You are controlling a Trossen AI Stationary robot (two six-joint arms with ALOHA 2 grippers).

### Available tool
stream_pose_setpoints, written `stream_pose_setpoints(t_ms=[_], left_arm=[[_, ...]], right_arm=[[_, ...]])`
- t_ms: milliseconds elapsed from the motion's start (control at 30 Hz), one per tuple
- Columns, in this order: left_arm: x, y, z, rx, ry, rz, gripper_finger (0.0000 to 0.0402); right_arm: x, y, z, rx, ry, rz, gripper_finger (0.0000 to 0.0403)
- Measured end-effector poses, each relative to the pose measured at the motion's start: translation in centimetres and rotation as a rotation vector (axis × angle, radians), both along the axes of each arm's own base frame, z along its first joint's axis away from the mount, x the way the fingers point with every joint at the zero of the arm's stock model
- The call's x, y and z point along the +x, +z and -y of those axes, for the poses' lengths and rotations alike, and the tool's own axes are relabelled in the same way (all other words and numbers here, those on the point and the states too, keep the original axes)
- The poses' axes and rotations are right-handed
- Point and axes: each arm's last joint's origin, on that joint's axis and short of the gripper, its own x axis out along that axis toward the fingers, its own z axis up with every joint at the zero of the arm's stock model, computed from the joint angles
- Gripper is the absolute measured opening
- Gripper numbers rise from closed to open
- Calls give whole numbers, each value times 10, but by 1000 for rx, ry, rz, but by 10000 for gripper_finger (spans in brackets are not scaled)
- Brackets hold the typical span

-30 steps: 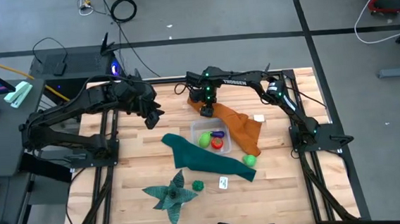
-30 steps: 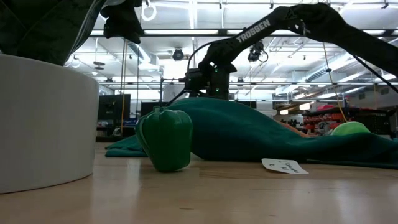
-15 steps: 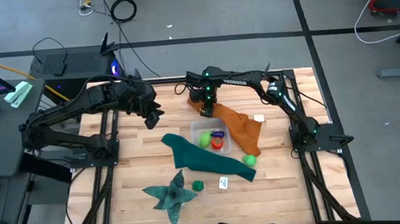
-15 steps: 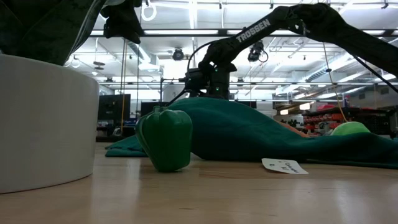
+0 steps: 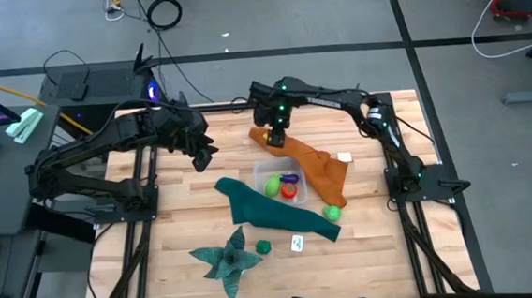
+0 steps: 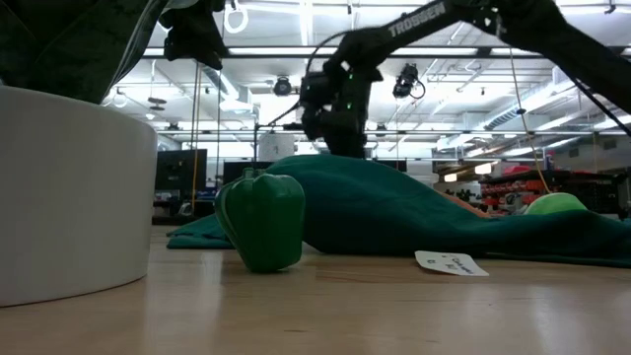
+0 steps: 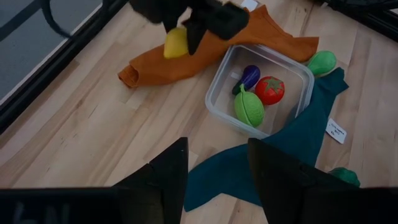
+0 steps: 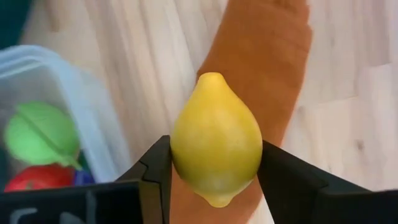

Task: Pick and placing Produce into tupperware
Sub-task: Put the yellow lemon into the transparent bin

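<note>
My right gripper (image 5: pixel 275 138) hangs over the far end of the orange cloth (image 5: pixel 316 169), shut on a yellow lemon (image 8: pixel 216 146). The clear tupperware (image 5: pixel 260 175) sits on the table beside that cloth and holds a light green fruit (image 7: pixel 249 107), a red tomato (image 7: pixel 270 89) and a purple eggplant (image 7: pixel 249 76). Another light green fruit (image 5: pixel 332 214) lies beside the teal cloth (image 5: pixel 261 208). A dark green pepper (image 6: pixel 262 219) stands on the table near the front. My left gripper (image 5: pixel 203 156) is open and hovers left of the box. My right gripper pinches the lemon between its two fingers (image 8: pixel 152 171) at its widest part (image 8: pixel 181 149), one finger on each side. It comes from above, pointing down. The lemon (image 7: pixel 176 42) is lifted clear, above the orange cloth.
A dark green star-shaped leafy piece (image 5: pixel 227 257) and a small white card (image 5: pixel 297 244) lie near the table's near edge. A large white object (image 6: pixel 69 197) stands close to the low camera. Bare wood shows left of the teal cloth.
My right gripper has risen with the lemon, lifting it off the orange cloth. Its fingers have closed on the lemon.
</note>
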Motion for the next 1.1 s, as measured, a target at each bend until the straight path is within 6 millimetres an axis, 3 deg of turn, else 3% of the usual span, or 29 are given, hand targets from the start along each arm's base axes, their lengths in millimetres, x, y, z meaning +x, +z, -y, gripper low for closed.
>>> stream_pose_setpoints(t_ms=[333, 733, 1100], left_arm=[[0, 0, 0, 0, 0, 0, 172], [0, 0, 0, 3, 3, -1, 173], [-2, -2, 1, -5, 3, -27, 173]], right_arm=[[-10, 47, -29, -27, 42, 60, 143], [2, 60, -88, -18, 164, 65, 143], [1, 58, -120, 16, 212, -15, 143]])
